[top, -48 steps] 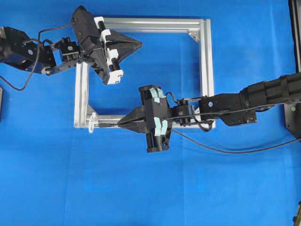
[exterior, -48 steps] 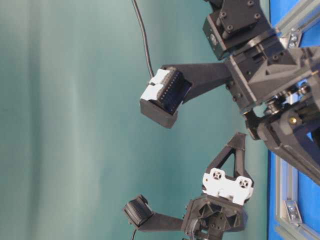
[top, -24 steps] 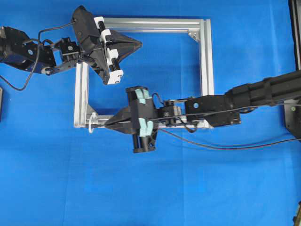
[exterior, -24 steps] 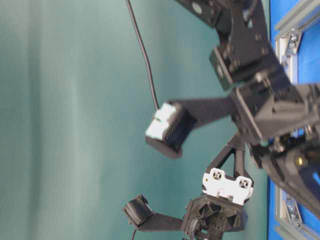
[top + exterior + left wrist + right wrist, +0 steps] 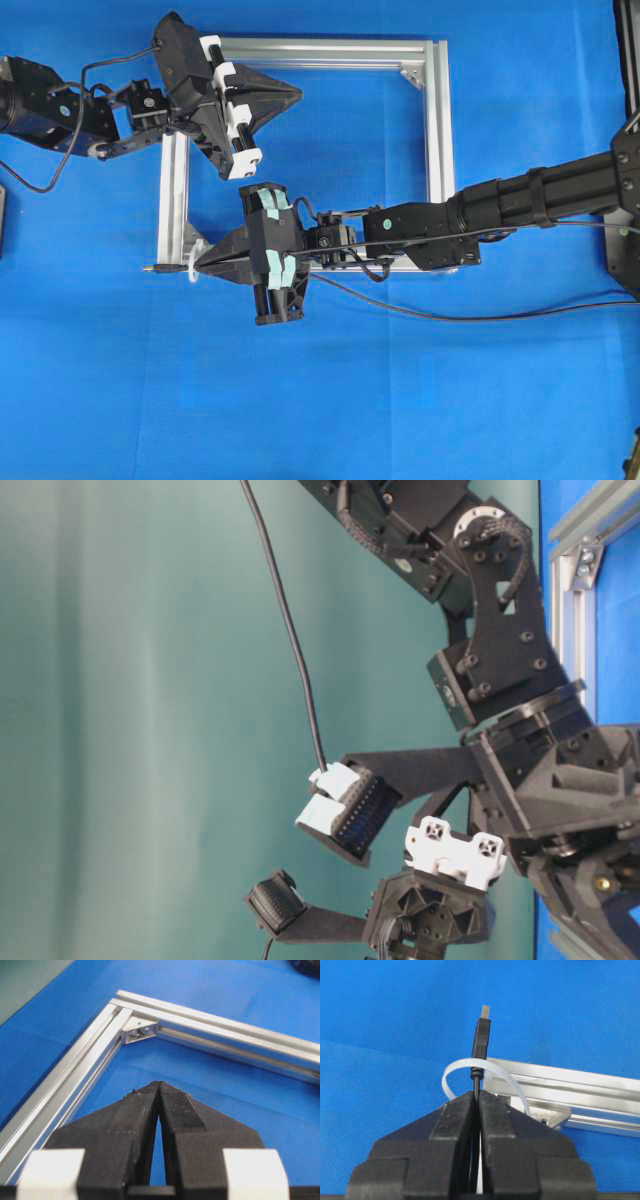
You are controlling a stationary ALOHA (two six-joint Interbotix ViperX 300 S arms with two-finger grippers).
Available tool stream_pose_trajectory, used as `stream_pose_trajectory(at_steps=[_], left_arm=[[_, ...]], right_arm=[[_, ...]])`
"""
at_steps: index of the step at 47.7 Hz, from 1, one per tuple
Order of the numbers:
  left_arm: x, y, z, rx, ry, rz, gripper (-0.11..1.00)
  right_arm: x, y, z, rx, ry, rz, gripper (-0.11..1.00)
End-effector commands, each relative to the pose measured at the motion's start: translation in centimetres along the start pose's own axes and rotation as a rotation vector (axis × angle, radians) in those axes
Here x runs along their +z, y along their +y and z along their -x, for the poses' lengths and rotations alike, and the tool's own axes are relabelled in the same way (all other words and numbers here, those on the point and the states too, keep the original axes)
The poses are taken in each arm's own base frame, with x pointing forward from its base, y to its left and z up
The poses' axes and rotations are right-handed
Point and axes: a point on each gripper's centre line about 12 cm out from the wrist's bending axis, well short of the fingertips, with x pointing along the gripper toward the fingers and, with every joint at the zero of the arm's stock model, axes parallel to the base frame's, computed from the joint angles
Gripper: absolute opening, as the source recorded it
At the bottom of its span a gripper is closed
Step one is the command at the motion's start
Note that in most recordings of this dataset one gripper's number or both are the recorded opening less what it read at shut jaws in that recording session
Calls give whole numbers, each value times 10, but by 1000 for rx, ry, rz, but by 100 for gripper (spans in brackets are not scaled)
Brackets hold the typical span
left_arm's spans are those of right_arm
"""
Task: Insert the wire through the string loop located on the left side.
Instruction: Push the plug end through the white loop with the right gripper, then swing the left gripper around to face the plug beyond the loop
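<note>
1. Wire (image 5: pixel 481 1045) sits clamped in the right gripper (image 5: pixel 477 1095); its plug tip pokes through the string loop (image 5: pixel 462 1066) at the frame (image 5: pixel 433 150)'s lower-left corner.
2. Left gripper (image 5: pixel 159 1091), upper left, is closed on nothing.
3. Risk: releasing now could let the stiff cable spring back out of the loop.

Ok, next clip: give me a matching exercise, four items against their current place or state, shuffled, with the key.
Items:
1. wire
2. string loop
3. left gripper
4. aluminium frame

States:
A. shut on nothing, above the frame's upper left part
B. plug poking through past the loop, pinched by the right gripper
C. white ring at the frame's lower left corner
D. lying flat on the blue table

Pairs: 1-B, 2-C, 3-A, 4-D
</note>
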Motion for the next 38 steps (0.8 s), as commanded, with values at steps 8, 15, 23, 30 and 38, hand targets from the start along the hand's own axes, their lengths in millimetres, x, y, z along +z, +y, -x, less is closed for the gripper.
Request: stream_pose_trajectory(at_steps=[8,15,23,30,38], left_arm=[[13,-1,7,-5,-40,2,0],[10,0,23,-4,-37,0,0],[1,8,55,11,-27,-1,0],[-11,16,85,32,0,-2,0],[-19,24,117,55,14,2,0]], right_arm=[[17,0,1,1,-40,0,0],[16,0,1,0,-38,0,0],[17,0,1,0,-40,-2,0],[16,0,1,1,-38,0,0],[15,1,2,2,-35,0,0]])
